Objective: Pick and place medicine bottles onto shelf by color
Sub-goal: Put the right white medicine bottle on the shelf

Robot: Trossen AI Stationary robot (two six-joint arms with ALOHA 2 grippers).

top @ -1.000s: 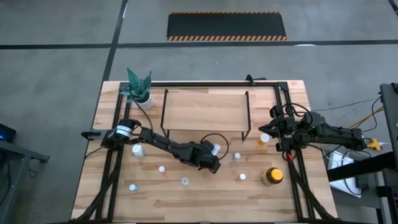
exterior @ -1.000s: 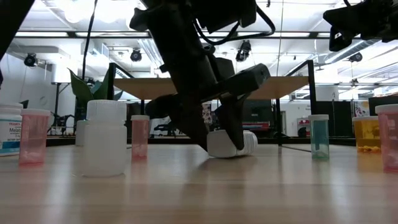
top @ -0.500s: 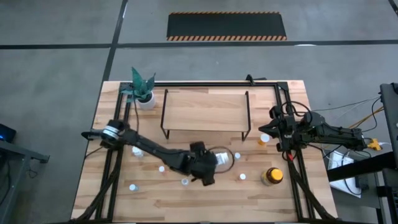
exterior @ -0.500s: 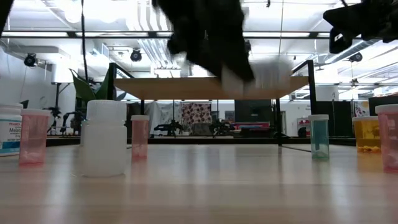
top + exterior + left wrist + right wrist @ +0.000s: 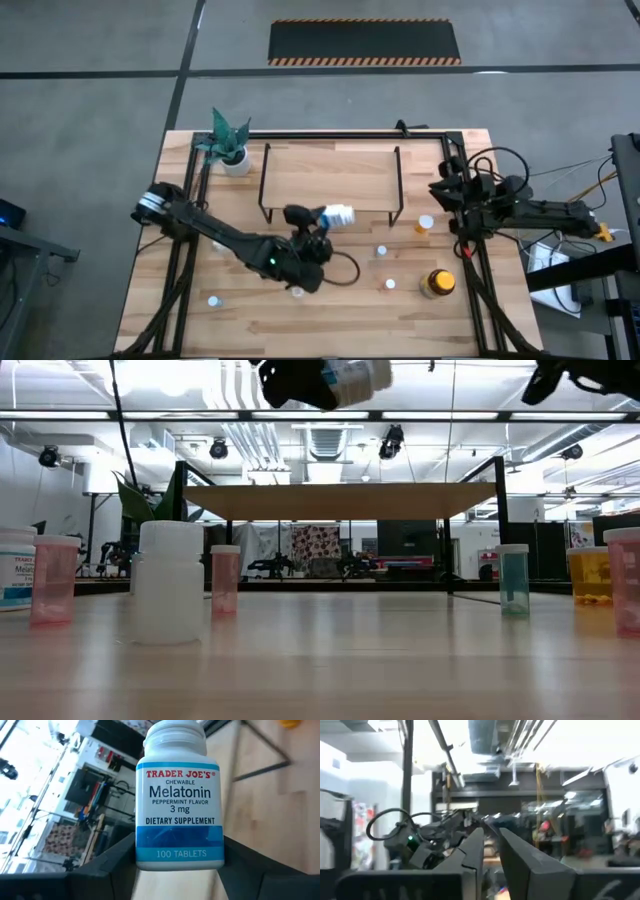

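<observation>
My left gripper (image 5: 322, 218) is shut on a white medicine bottle (image 5: 339, 214) with a blue-and-white melatonin label (image 5: 179, 805). It holds the bottle high over the table, just in front of the shelf's near edge. The shelf (image 5: 330, 175) is a light-wood board on black rod legs. Several small bottles stand on the table, among them an orange white-capped one (image 5: 425, 224) and a large amber one (image 5: 436, 283). My right gripper (image 5: 447, 190) waits at the table's right side. It is tipped upward, with a narrow gap between its fingers (image 5: 472, 847) and nothing in it. My left gripper pinches the bottle's base end (image 5: 150, 861) between its two fingers (image 5: 112, 865), one on each side of the round body. The bottle's cap (image 5: 175, 735) points away from the gripper. The bottle is lifted clear and lies roughly level, cap toward the table's right.
A potted green plant (image 5: 230, 150) stands at the shelf's far left corner. In the low view a white bottle (image 5: 168, 582), two pink ones (image 5: 225, 578), a teal one (image 5: 513, 578) and an amber one (image 5: 590, 575) stand on the table. Black frame rails run along both table sides.
My left gripper has lifted the white bottle off the table, where it lay on its side. It has risen well above the shelf board, rolled about its axis and gone a little toward the far edge. My right gripper has tipped upward.
</observation>
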